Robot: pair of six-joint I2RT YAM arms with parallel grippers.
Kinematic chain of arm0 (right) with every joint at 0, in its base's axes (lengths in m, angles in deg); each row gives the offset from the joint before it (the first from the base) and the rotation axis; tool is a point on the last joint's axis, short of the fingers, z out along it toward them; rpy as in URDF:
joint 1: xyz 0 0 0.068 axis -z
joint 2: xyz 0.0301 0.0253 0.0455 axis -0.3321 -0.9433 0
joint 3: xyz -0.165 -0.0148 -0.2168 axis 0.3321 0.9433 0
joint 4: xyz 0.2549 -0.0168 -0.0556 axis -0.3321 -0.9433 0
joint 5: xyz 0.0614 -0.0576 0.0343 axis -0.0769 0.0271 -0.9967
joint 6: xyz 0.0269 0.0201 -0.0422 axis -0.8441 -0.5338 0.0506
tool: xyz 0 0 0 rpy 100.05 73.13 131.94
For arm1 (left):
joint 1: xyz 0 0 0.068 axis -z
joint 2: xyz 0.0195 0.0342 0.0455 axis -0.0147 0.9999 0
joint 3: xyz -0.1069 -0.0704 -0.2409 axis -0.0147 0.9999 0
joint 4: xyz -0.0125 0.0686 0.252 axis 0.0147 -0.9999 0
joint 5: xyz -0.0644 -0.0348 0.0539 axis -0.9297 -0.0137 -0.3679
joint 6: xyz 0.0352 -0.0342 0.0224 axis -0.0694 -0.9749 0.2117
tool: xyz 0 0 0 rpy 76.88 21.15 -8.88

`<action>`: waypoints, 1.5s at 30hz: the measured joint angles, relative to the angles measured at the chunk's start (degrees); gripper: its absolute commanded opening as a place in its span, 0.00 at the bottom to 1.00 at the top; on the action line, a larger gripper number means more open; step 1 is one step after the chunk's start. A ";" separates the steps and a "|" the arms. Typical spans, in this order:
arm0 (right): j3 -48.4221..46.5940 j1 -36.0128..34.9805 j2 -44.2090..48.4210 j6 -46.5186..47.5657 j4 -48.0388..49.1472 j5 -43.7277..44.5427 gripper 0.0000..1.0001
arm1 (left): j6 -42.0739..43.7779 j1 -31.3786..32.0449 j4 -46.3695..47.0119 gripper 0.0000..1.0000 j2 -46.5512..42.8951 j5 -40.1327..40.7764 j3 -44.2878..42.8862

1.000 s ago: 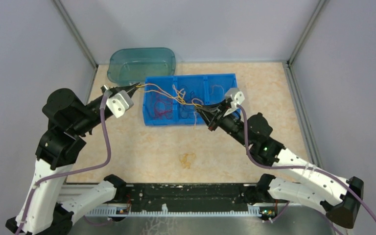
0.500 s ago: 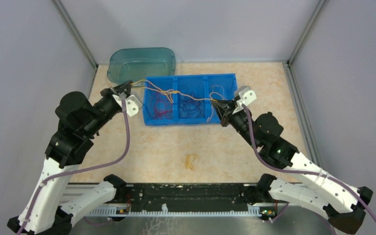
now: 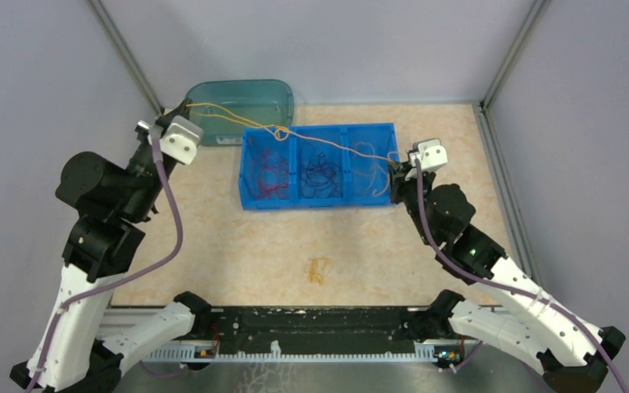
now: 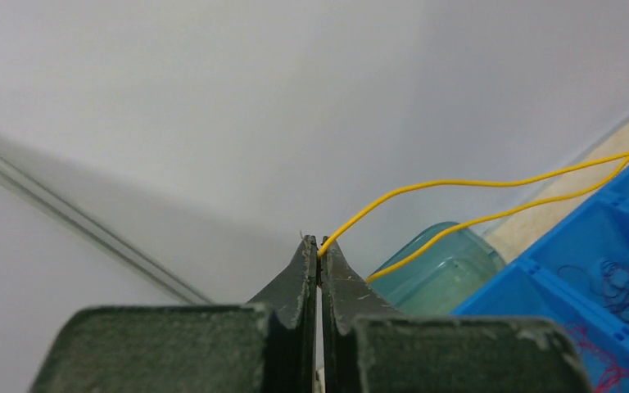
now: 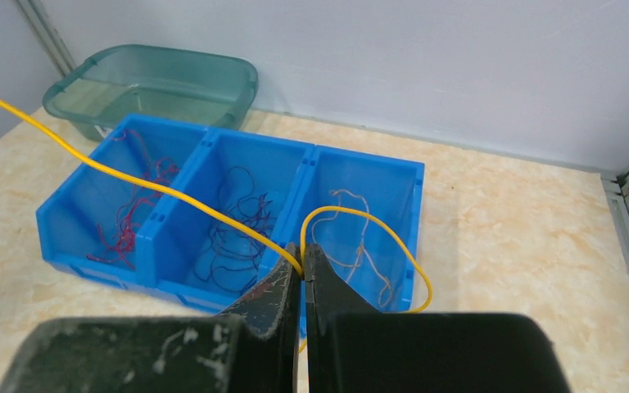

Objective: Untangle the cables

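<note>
Stretching between left hand and right hand, yellow cable

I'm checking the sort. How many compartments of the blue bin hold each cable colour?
red cables: 1 compartment
dark purple cables: 1 compartment
pale beige cables: 1 compartment
yellow cable: 0, pinched between the left gripper and the right gripper above the blue bin
Total: 3 compartments filled

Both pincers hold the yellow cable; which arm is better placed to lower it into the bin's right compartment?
Right, likely: the right pincer grips the yellow cable beside the right compartment of the blue bin, while the left pincer is by the teal tub, beyond its left end.
</note>
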 measured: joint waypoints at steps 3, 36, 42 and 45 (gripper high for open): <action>0.04 0.20 0.48 -0.87 0.31 -1.38 0.00 | -4.63 0.00 -2.80 0.01 0.00 -4.87 -2.64; -10.27 23.41 -20.76 -14.36 11.30 -25.35 0.00 | -19.52 0.11 -27.96 1.00 13.90 -38.95 -5.99; -13.14 24.57 -25.24 -12.83 14.45 -25.94 0.00 | -19.02 0.11 -27.96 1.00 11.06 -37.24 -5.60; -13.18 24.57 -27.78 -11.19 15.28 -25.68 0.00 | -19.04 0.11 -28.37 1.00 11.13 -35.98 -5.25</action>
